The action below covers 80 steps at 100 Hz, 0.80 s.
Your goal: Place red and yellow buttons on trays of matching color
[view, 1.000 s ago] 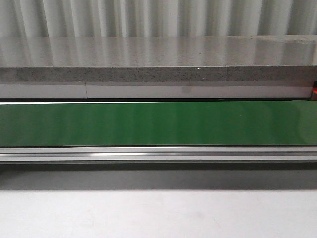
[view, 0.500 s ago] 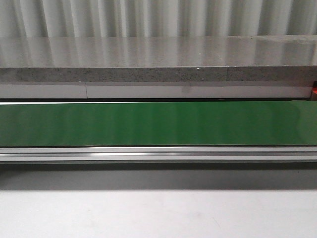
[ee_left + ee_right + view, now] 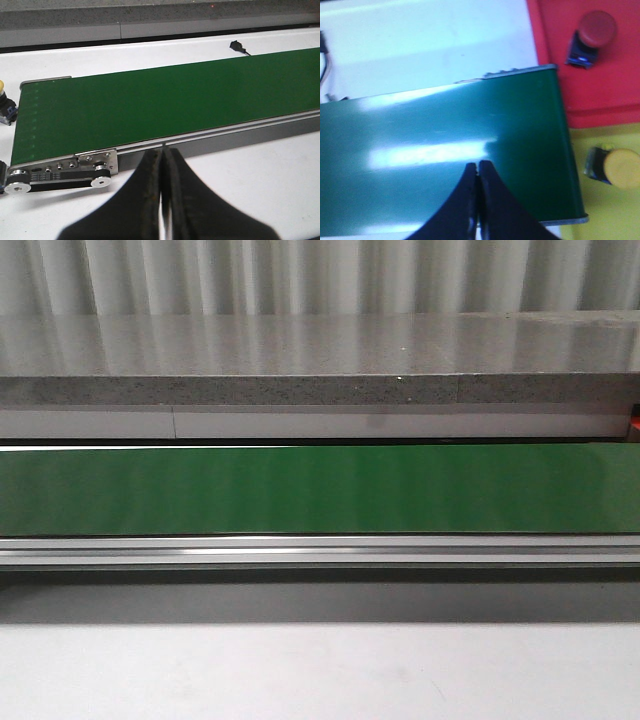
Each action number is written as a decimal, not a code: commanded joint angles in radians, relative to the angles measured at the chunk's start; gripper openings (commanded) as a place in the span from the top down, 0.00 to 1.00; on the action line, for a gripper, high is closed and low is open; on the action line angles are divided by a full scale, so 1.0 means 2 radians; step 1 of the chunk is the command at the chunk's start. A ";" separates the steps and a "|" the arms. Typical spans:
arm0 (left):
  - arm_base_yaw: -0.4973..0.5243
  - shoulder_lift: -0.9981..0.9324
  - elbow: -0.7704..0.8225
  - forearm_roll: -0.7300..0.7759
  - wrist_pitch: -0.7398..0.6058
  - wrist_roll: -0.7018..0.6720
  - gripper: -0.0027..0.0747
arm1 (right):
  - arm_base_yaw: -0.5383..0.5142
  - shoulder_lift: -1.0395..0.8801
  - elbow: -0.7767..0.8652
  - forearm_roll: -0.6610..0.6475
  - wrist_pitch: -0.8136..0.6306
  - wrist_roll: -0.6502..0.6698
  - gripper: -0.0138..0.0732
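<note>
Both our grippers, left (image 3: 161,200) & right (image 3: 476,200), have jaws pressed together, empty; red button (image 3: 590,35) sits on red tray (image 3: 615,95), yellow button (image 3: 615,167) on yellow tray (image 3: 605,215), so belt (image 3: 320,490) is bare.

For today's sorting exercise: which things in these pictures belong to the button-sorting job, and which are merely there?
Belong to the job:
red button on red tray
yellow button on yellow tray
right gripper, shut

Merely there:
green conveyor belt
grey counter
small black sensor
</note>
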 commanded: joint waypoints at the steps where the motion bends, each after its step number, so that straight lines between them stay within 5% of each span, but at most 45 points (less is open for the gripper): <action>1: -0.005 0.005 -0.011 -0.005 -0.033 0.002 0.99 | 0.037 -0.031 -0.012 0.001 -0.016 -0.027 0.92; 37: -0.005 0.005 -0.011 -0.007 -0.034 0.002 0.99 | 0.148 -0.124 0.076 0.001 -0.079 -0.062 0.92; 80: -0.005 0.005 -0.011 -0.007 -0.049 0.002 0.99 | 0.176 -0.339 0.256 0.001 -0.124 -0.062 0.92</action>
